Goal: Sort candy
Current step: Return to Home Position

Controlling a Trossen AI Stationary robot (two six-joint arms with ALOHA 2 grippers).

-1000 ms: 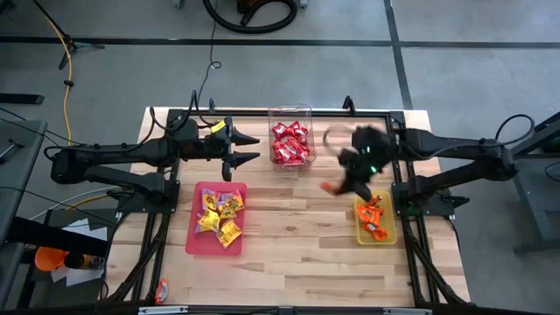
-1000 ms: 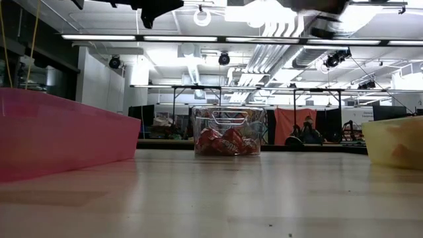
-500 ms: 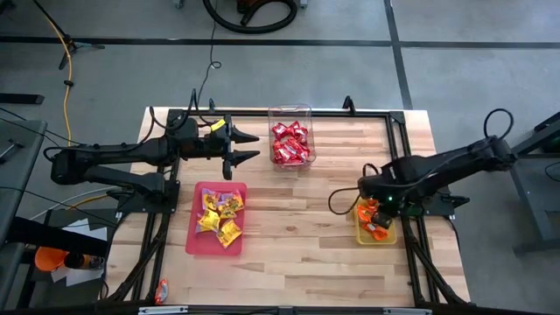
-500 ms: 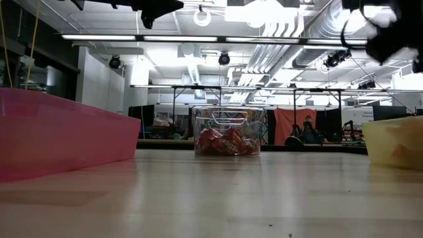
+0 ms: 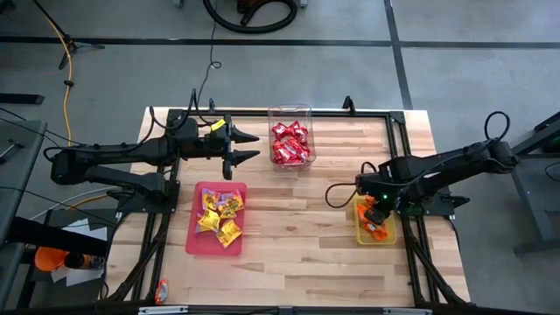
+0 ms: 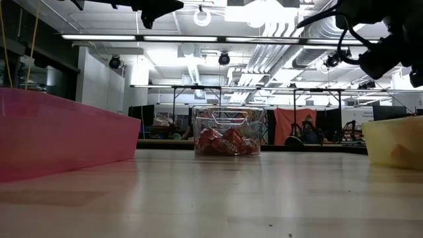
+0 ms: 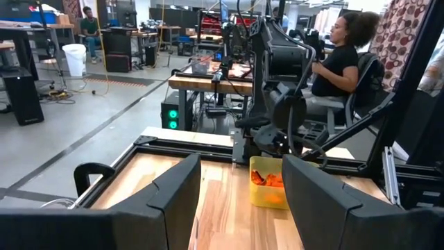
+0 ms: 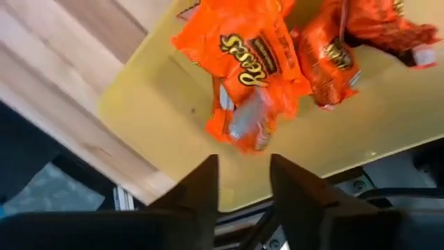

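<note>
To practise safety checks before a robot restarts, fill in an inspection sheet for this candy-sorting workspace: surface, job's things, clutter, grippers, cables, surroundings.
Surface: wooden table, no spills seen.
Job's things: red candy in the clear tub; yellow candy on the pink tray; orange candy in the yellow tray.
Clutter: one small red-orange item near the table's front-left edge, perhaps a stray packet.
Grippers: left gripper beside the tub, jaws apart, empty; right gripper above the yellow tray, jaws apart, empty.
Cables: yellow cable on the floor; black cable looping beside the right arm.
Surroundings: seated person beyond the right arm; workshop benches behind.
</note>
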